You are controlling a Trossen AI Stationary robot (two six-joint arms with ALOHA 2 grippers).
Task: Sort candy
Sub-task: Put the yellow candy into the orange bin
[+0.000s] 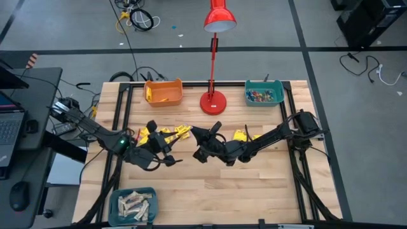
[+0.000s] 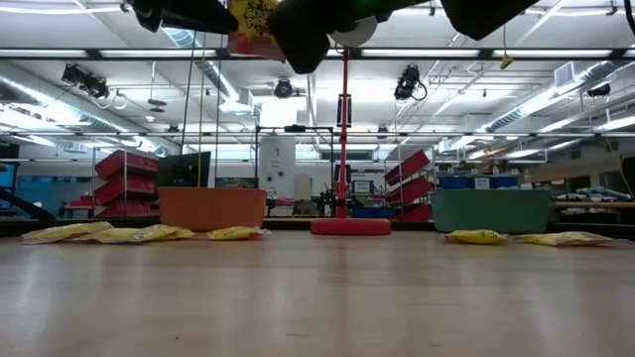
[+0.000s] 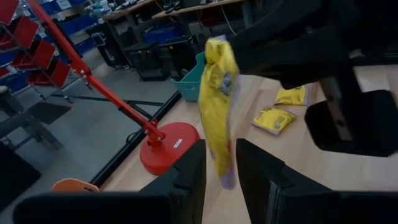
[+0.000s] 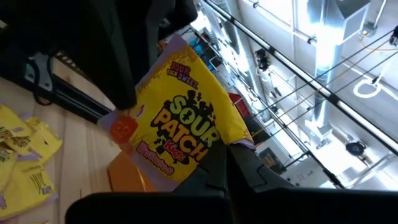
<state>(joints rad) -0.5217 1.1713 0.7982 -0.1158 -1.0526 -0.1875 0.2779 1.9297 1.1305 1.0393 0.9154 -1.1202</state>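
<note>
Two dark arms meet above the middle of the tabletop (image 1: 210, 184), and between them hangs one yellow candy packet (image 4: 180, 134) with dark print, lifted clear of the wood. The right gripper (image 4: 217, 163) is clamped tight on one edge of that packet, and in the left wrist view the same packet hangs edge-on between the left gripper's two fingers (image 3: 186, 180). The left gripper (image 3: 221, 174) stands narrowly parted around the packet's lower end; whether its fingers press on it cannot be told. In the high view the left gripper (image 1: 166, 152) lies at about 9 o'clock from the table's centre and the right gripper (image 1: 198, 152) just beside it toward 3 o'clock. More yellow packets lie flat on the wood: a cluster (image 1: 162, 133) near the left arm, at least four, though overlap blurs the count, and about two (image 1: 243, 135) near the right arm. There are three bins: one orange bin (image 1: 163, 92) at 11 o'clock holding yellow pieces, one teal bin (image 1: 264, 93) at 1 o'clock holding small red, blue and other coloured pieces, and one teal bin (image 1: 133, 205) at 7 o'clock holding pale beige bars. One red desk lamp (image 1: 213, 100) stands at 12 o'clock between the two far bins.
</note>
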